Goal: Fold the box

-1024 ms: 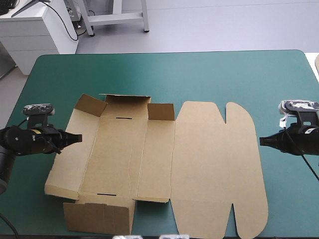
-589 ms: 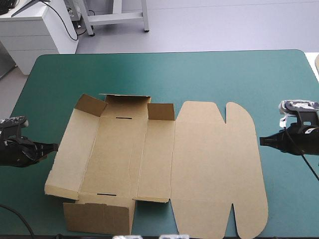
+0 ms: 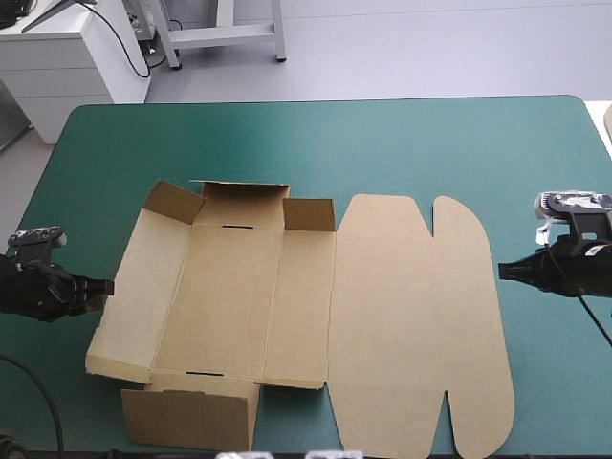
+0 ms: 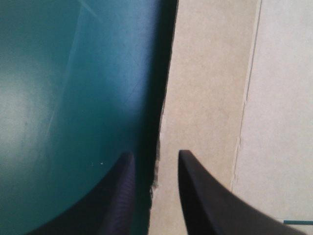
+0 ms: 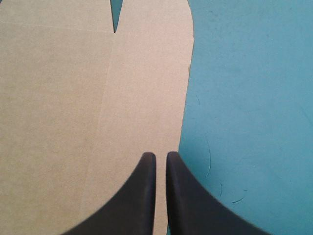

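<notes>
I find the left pincer (image 4: 152,155) apart, the box's (image 4: 210,98) raised wall edge below its fingers, apparently for gripping; the right pincer (image 5: 161,155) is together over the opposite edge.

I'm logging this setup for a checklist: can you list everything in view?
box: one, brown, middle of the table; right half lies flat, left part has its walls and flaps partly raised.
table: one, teal-green cover, under everything.
left hand: one, black, at the box's left edge, open, with that edge below its fingers.
right hand: one, black, at the box's right edge, all but shut, apparently not holding the board.
</notes>
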Action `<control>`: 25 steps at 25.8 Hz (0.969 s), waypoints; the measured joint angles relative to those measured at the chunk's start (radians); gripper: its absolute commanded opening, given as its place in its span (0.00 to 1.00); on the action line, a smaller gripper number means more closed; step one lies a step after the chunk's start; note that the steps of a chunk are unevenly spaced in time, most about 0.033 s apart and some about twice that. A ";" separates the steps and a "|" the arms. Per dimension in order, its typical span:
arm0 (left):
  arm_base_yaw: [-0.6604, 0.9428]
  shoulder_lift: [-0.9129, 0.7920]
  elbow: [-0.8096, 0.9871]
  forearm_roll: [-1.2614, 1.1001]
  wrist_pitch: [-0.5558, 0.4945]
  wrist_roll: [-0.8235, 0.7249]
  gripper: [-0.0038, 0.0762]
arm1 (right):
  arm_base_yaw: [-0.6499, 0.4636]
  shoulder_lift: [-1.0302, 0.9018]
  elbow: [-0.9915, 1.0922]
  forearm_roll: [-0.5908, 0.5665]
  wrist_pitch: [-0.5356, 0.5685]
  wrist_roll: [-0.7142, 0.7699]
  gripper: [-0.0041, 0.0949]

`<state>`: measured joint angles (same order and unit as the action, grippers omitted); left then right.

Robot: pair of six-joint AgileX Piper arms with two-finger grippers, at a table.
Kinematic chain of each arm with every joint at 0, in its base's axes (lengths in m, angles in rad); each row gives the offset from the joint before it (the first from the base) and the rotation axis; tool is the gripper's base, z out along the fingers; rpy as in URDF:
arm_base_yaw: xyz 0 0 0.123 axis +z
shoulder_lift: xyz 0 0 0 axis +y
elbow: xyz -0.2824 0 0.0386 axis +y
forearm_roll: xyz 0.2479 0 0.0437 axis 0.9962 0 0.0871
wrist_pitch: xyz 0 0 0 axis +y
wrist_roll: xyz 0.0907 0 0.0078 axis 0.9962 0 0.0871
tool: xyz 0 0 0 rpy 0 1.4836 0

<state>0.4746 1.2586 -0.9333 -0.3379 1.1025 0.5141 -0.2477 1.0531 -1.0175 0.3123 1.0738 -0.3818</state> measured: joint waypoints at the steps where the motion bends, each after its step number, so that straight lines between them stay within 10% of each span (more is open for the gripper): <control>1: 0.000 0.016 0.000 -0.002 -0.001 0.005 0.52 | 0.000 0.000 0.000 0.000 -0.001 -0.001 0.09; 25: -0.083 0.252 0.002 -0.199 0.094 0.213 0.51 | 0.000 0.003 0.000 0.006 -0.016 -0.001 0.09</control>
<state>0.3914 1.5102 -0.9313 -0.5367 1.1964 0.7275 -0.2477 1.0559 -1.0175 0.3187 1.0577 -0.3830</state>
